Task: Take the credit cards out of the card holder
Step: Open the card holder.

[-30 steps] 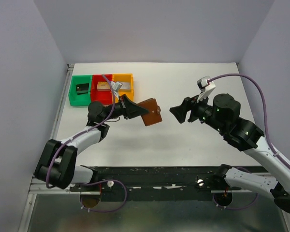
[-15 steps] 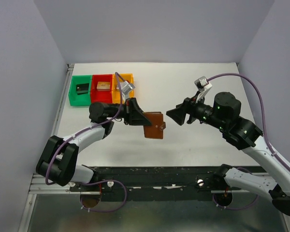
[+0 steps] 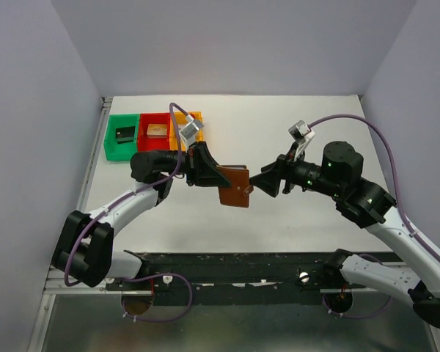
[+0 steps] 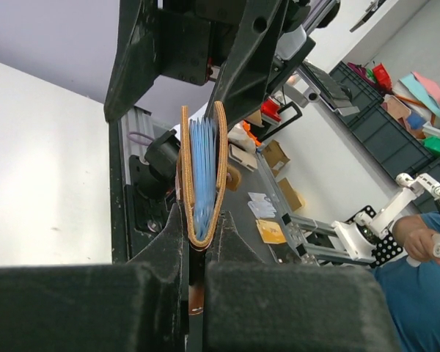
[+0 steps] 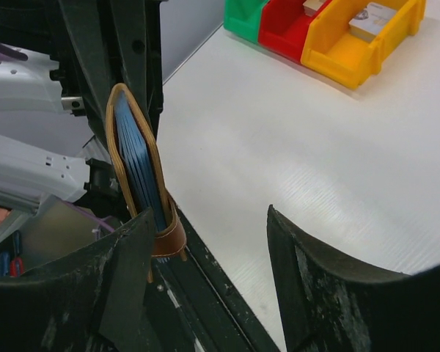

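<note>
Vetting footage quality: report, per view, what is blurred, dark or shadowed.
Top external: even light, sharp, only faint shadows. Left wrist: the left tool is a dark blur up close, the card holder edge crisp. Right wrist: the right tool dark and slightly soft, bins sharp.

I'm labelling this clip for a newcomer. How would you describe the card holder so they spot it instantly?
Look over the middle of the white table. The card holder is pinched there in the left gripper. It is the only brown leather thing, blue-lined inside, unlike the bright plastic bins at the back left.
</note>
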